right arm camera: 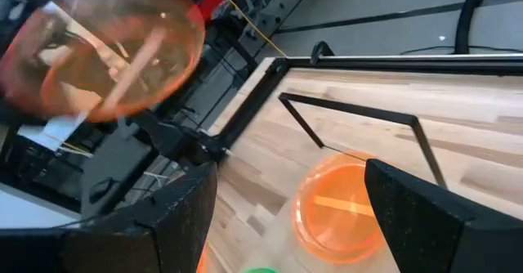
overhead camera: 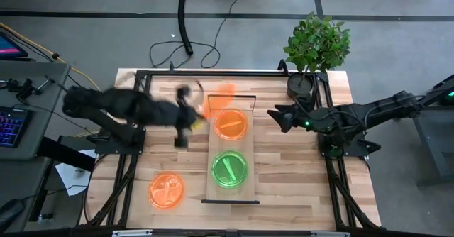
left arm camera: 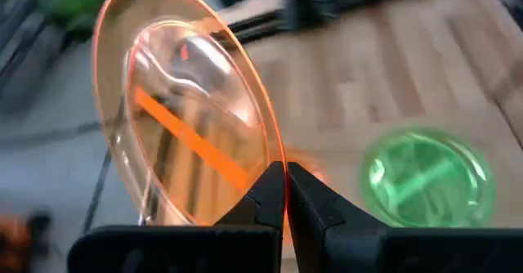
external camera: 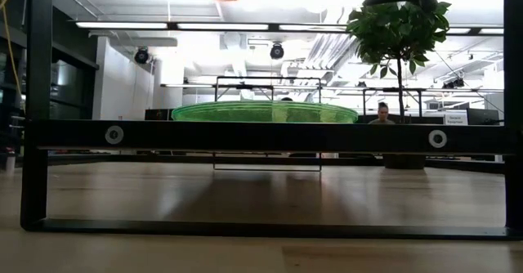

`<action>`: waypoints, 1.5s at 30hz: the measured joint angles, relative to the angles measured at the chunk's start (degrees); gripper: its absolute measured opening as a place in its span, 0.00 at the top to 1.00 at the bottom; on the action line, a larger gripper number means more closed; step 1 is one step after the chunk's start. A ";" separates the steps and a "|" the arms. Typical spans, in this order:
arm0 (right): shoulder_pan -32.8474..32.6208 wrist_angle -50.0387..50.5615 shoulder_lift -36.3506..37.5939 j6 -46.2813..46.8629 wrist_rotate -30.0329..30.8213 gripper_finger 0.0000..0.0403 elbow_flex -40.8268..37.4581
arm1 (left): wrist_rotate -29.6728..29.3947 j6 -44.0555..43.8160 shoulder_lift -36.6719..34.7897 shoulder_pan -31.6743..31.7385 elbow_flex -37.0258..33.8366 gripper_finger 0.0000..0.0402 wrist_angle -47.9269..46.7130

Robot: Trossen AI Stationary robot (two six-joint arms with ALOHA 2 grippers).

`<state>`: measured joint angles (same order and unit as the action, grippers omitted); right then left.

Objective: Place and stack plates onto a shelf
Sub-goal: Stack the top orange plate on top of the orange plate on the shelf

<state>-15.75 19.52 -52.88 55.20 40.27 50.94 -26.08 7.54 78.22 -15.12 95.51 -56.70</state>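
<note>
Fingers of the left gripper (left arm camera: 285, 193) sit closest in the left wrist view, clenched on the rim of an orange plate (left arm camera: 184, 134), which stands tilted up on edge from the pinch. Prob held by the rim because it's thin and shallow; an edge pinch is the only easy purchase, and it leaves the underside free to set down.

From above, the left gripper (overhead camera: 186, 116) is over the bench, just beside the far end of the shelf (overhead camera: 216, 189), w/ the carried plate (overhead camera: 225, 90) blurred above that far end. Looks mid-carry toward the stack spot, not yet placed.

On the shelf: one orange plate (overhead camera: 231, 124) at the far part, one green plate (overhead camera: 230, 169) nearer the front, apart from each other, both lying flat. Whether either is already a stack of several I can't tell. Another orange plate (overhead camera: 167, 191) lies on the bench (overhead camera: 298, 173) left of the shelf, prob waiting its turn.

Right gripper (overhead camera: 275, 116) waits off the shelf's right side, fingers spread wide, holding nothing.

Count visible: orange x3 (one held, one on shelf, one on bench), green x1. Shelf x1. Potted plant (overhead camera: 316, 45) x1 at the far right corner.
</note>
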 joint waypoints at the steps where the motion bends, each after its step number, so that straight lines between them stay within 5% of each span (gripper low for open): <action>1: 0.00 0.48 0.06 -0.03 -0.01 0.27 0.00 | 0.05 1.83 1.79 -1.54 0.16 1.00 0.21; 8: 0.00 3.43 -0.34 0.32 -0.19 0.27 0.00 | 0.06 3.16 15.16 -5.08 -0.03 1.00 0.80; 21: -0.01 4.52 -0.79 0.30 -0.20 0.27 0.00 | 1.20 -0.39 32.48 0.08 -0.09 1.00 1.13; 31: -0.02 4.74 -0.79 0.28 -0.20 0.27 0.00 | -1.24 -2.03 35.87 6.59 -0.11 1.00 2.19; 45: -0.02 5.79 -0.81 0.26 -0.15 0.27 0.00 | 7.16 -4.86 36.63 9.17 -0.08 1.00 2.39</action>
<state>-15.77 25.31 -53.69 55.46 40.12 50.94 -18.92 2.69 114.85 -5.96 95.43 -54.31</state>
